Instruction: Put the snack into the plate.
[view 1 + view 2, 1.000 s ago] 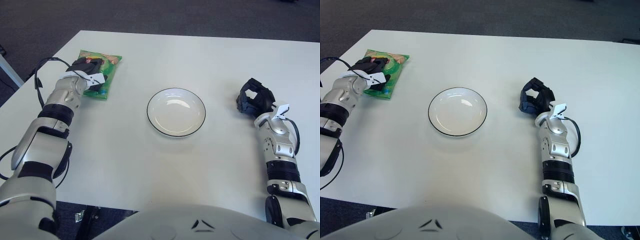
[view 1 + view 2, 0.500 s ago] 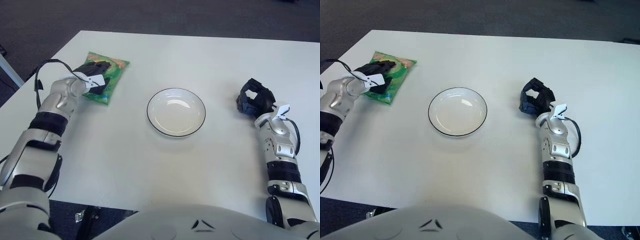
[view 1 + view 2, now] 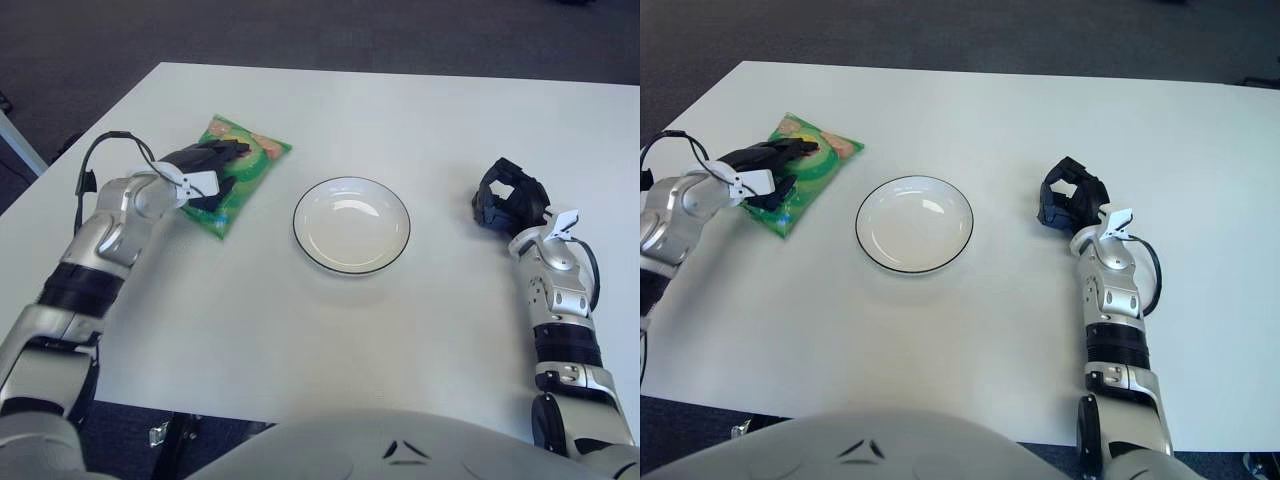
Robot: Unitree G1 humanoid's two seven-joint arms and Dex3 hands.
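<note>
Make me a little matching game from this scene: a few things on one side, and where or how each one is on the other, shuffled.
Things:
1. snack bag
2. plate
3. left robot hand
4. right robot hand

States:
A. curled, holding nothing, to the right of the plate
B. empty, white with a dark rim, in the middle of the table
C. green, lying to the left of the plate
D. gripping the snack bag

Pairs: 1-C, 2-B, 3-D, 4-A
</note>
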